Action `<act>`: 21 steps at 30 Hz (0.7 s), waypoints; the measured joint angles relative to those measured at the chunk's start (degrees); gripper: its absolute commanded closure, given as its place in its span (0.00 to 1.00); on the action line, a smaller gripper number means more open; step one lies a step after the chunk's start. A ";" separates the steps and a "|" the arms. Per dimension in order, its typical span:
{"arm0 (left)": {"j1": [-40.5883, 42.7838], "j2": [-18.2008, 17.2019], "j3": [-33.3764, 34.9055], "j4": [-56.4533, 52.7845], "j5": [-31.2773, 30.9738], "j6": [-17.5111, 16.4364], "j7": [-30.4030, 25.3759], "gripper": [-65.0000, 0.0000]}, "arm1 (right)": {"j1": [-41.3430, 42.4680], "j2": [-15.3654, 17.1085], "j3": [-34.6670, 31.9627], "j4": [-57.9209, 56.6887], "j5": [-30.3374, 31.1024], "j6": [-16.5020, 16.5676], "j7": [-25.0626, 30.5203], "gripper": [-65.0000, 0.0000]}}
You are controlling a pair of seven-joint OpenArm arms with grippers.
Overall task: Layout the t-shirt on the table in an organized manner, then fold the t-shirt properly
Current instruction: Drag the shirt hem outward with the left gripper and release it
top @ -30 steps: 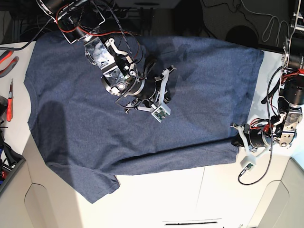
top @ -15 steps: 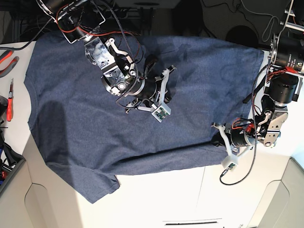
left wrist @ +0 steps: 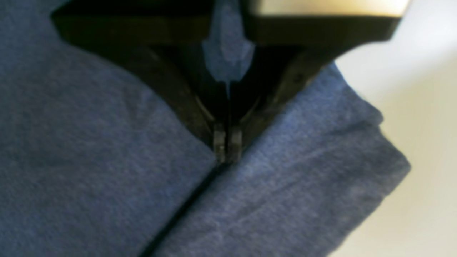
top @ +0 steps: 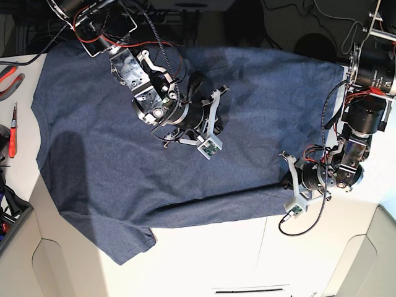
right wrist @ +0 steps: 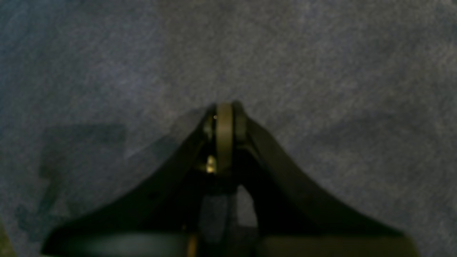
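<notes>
The dark navy t-shirt (top: 124, 148) lies spread flat on the white table (top: 216, 253), plain side up, with no lettering showing. My right gripper (top: 219, 125) is shut and rests on the middle of the shirt. In the right wrist view its tips (right wrist: 225, 111) touch flat fabric (right wrist: 321, 71). My left gripper (top: 286, 183) is at the shirt's lower right hem corner. In the left wrist view it (left wrist: 227, 142) is shut on the fabric (left wrist: 89, 142), a dark crease runs from its tips, and the table (left wrist: 425, 107) shows beside the hem corner.
Red-handled pliers (top: 7, 80) and a red screwdriver (top: 12, 131) lie at the table's left edge. Rounded cut-outs and a dark seam (top: 250, 289) mark the near edge. Cables and dark equipment (top: 309, 31) sit beyond the far edge.
My left gripper moved left from beside the table's right edge, and the shirt's lower right hem corner shifted left with it. The right arm has not moved.
</notes>
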 measured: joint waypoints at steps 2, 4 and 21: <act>-0.63 0.00 0.00 -2.84 1.88 0.00 -3.74 1.00 | 0.00 0.00 0.00 0.00 0.02 0.02 0.00 1.00; -1.33 0.09 -0.07 -5.51 3.50 0.02 -6.51 1.00 | 0.00 0.00 0.00 0.00 0.04 0.02 0.00 1.00; -19.02 -3.17 -0.33 -7.65 -7.91 42.32 -4.55 1.00 | 0.00 0.57 0.07 0.11 0.63 1.46 -0.09 1.00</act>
